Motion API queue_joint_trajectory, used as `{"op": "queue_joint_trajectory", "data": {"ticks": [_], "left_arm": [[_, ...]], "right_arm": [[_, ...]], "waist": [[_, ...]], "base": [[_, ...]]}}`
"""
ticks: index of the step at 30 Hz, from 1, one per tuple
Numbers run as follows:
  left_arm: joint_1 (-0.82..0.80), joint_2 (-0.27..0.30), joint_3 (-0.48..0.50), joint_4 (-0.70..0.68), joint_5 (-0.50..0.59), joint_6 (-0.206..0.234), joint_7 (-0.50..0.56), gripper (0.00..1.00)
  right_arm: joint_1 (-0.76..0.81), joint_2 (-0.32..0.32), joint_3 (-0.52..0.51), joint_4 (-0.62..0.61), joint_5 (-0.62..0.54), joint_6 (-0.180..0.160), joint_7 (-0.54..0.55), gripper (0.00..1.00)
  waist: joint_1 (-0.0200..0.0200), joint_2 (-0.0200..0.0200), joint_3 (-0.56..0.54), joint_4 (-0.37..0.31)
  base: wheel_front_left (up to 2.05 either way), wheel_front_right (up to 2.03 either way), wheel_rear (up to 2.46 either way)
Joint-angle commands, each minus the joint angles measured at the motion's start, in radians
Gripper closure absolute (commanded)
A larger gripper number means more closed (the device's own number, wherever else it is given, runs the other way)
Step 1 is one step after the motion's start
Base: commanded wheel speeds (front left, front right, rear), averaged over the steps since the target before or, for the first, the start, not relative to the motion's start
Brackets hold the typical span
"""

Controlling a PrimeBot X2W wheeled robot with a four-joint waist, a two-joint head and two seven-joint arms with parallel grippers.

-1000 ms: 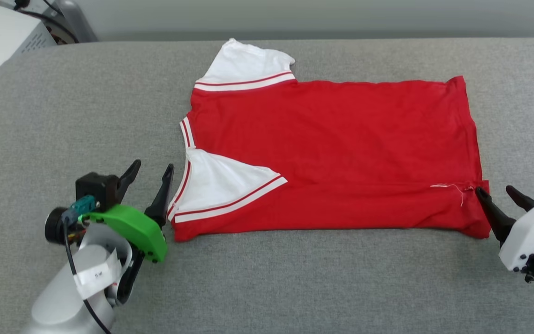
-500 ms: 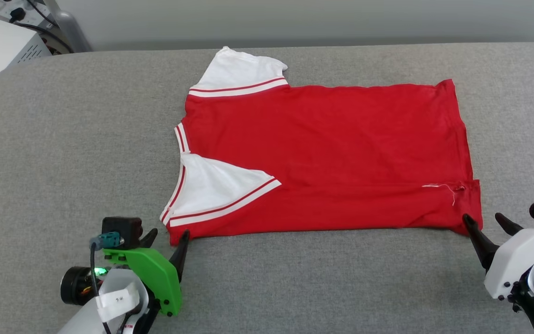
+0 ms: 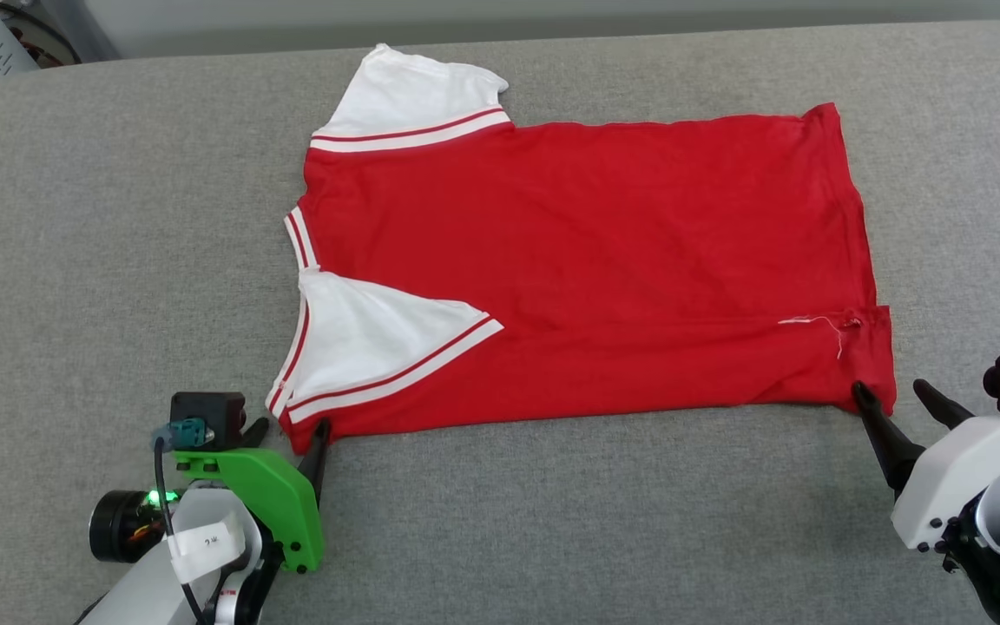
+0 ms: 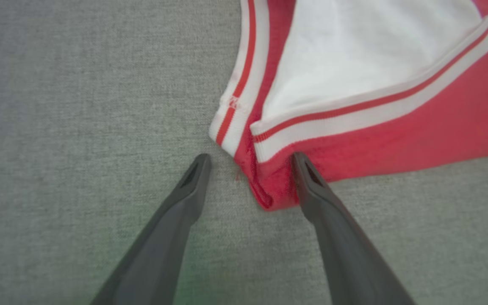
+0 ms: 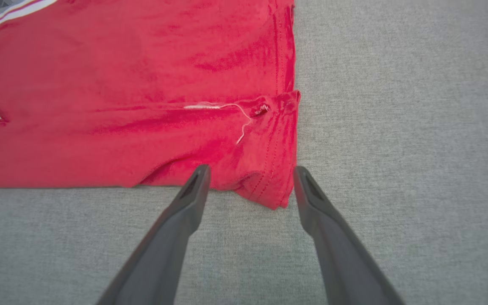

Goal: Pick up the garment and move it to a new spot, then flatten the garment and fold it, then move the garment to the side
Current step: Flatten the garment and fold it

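Garment (image 3: 587, 260) flat on worktop (image 3: 118, 217), near strip folded in. Left gripper (image 4: 250, 156) and right gripper (image 5: 251, 167), fingers wide, straddling its two near corners, probably lined up to pinch both together for the next fold.

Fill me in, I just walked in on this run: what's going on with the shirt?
A two-armed robot is folding a red garment lying flat on the grey surface, its near sleeve folded in. The left gripper, open, straddles the near shoulder corner; the right gripper, open, straddles the near hem corner. Neither has closed.
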Motion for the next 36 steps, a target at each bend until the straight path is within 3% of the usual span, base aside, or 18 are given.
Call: {"op": "queue_joint_trajectory", "data": {"ticks": [1,4,5,6,10,15,26,34,35,36], "left_arm": [[-0.012,0.002,-0.007,0.029,0.002,0.008,0.008,0.00],[-0.007,-0.003,-0.029,0.074,-0.004,-0.006,0.036,0.02],[-0.005,-0.006,-0.033,0.085,-0.010,-0.015,0.042,0.59],[-0.003,-0.009,-0.039,0.096,-0.015,-0.028,0.045,1.00],[-0.008,-0.024,-0.040,0.115,-0.023,-0.063,0.005,1.00],[-0.010,-0.026,-0.042,0.060,-0.009,-0.073,-0.036,1.00],[-0.002,-0.002,-0.050,-0.145,0.018,-0.043,-0.037,1.00],[-0.006,0.016,-0.045,-0.214,0.023,-0.025,-0.023,1.00],[-0.006,0.017,-0.045,-0.217,0.023,-0.025,-0.022,1.00],[-0.005,0.018,-0.046,-0.219,0.022,-0.025,-0.020,1.00]], "right_arm": [[-0.004,0.003,0.002,-0.005,-0.009,-0.001,-0.005,0.00],[-0.009,0.000,0.005,-0.004,-0.011,-0.001,-0.007,0.00],[-0.009,-0.002,0.005,-0.004,-0.011,-0.001,-0.008,0.00],[-0.009,-0.005,0.004,-0.004,-0.013,-0.001,-0.008,0.00],[-0.006,-0.023,-0.014,-0.001,-0.020,-0.001,-0.004,0.00],[-0.012,-0.033,-0.040,0.024,-0.048,-0.001,0.013,0.00],[-0.085,-0.020,-0.064,0.199,-0.082,-0.001,0.065,0.00],[-0.114,-0.003,-0.084,0.319,-0.115,-0.001,0.128,0.00],[-0.113,-0.003,-0.083,0.328,-0.114,-0.001,0.140,0.19],[-0.111,-0.004,-0.080,0.335,-0.111,-0.001,0.154,0.63]], "waist": [[0.0001,0.0113,0.015,-0.009],[0.0001,0.0113,0.016,-0.013],[0.0001,0.0113,0.014,-0.013],[0.0001,0.0113,0.010,-0.011],[0.0001,0.0113,-0.015,0.006],[0.0001,0.0113,-0.046,0.040],[0.0001,0.0113,-0.034,0.107],[0.0001,0.0113,-0.001,0.130],[0.0001,0.0113,0.001,0.130],[0.0001,0.0113,0.003,0.130]], "base": [[0.00,0.00,0.00],[0.00,0.00,0.00],[0.00,0.00,0.00],[0.00,0.00,0.00],[0.00,0.00,0.00],[0.00,0.00,0.00],[0.00,0.00,0.00],[0.00,0.00,0.00],[0.00,0.00,0.00],[0.00,0.00,0.00]]}}
